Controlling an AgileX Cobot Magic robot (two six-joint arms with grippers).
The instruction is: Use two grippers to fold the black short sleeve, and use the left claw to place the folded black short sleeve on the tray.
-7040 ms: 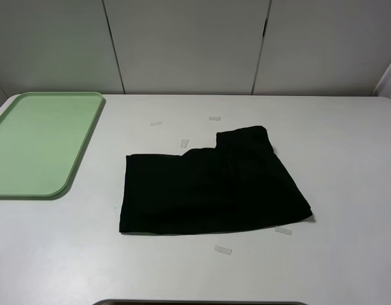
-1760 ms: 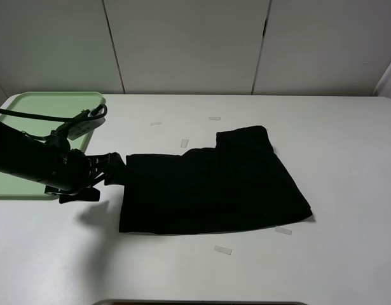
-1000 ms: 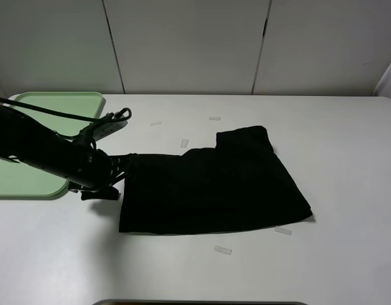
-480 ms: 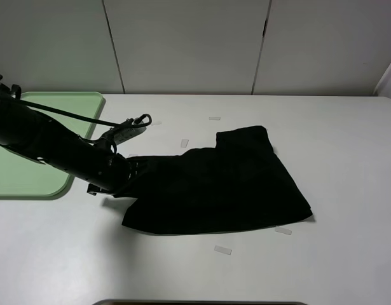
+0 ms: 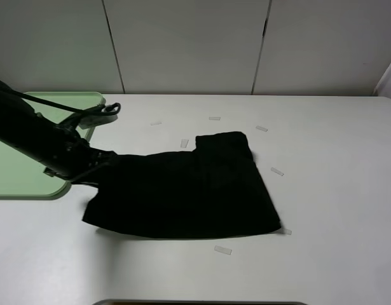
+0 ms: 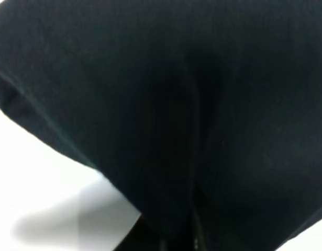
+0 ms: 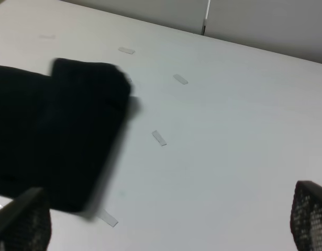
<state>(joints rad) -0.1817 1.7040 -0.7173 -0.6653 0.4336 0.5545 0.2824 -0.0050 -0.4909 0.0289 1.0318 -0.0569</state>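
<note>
Clenched on the left edge of the shirt [image 5: 182, 190] with the left claw [image 5: 108, 163], going by the cloth bunched at the tips and filling the left wrist view. Gripped there, likely, for being the edge nearest the tray [image 5: 23, 181], so as to draw the whole bundle along in one piece. Folded into a rough rectangle with a sleeve stub poking out at the far side. Lying on the table [image 5: 335, 190] just right of the tray, not on it yet; raised well up at the held corner, flat elsewhere. Kept mostly on the table, probably to stop the layers from falling open. Spread wide and empty at the right claw [image 7: 166, 219], hanging over bare table beside the shirt's far end and out of the high view, presumably to stay clear of a placing meant for the left alone. Scattered around the shirt, small pale tape strips [image 5: 222, 250], seemingly layout marks. Left to do, by judgement: carrying the bundle over the rim and setting it down flat.
</note>
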